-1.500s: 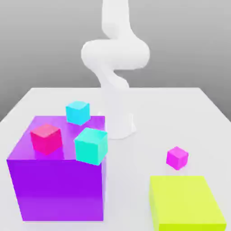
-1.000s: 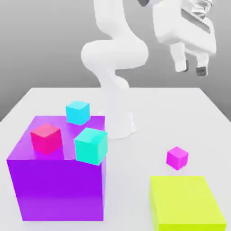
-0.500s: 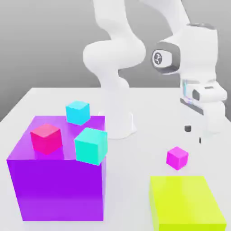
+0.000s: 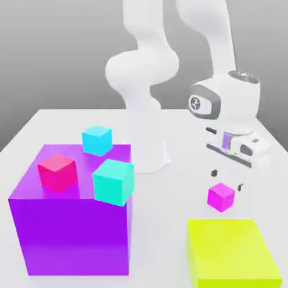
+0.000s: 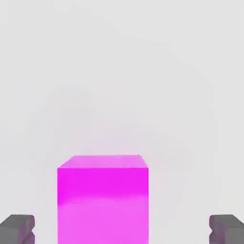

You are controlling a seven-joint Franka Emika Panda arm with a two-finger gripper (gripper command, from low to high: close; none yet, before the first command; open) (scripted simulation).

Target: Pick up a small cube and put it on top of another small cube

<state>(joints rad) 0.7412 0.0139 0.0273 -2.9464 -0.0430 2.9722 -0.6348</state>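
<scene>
The small magenta cube (image 4: 220, 197) rests on the white table toward the exterior view's right. My gripper (image 4: 227, 180) hangs just above it, open, a dark fingertip (image 4: 214, 173) on either side and nothing held. In the hand view the same magenta cube (image 5: 102, 200) sits between my two grey fingertips (image 5: 16, 228), which stand wide apart from it. The pinkish-red cube (image 4: 57, 171) lies on top of the big purple cube (image 4: 73, 236) at the exterior view's left.
Two cyan cubes (image 4: 97, 140) (image 4: 113, 181) also sit on the purple cube, one at its back, one at its front corner. A yellow-green block (image 4: 232, 253) lies in front of the magenta cube. The arm's base (image 4: 149, 157) stands mid-table.
My hand has come down from high at the right and moved left, until it hangs right over the magenta cube. The fingers stay open. No cube has moved.
</scene>
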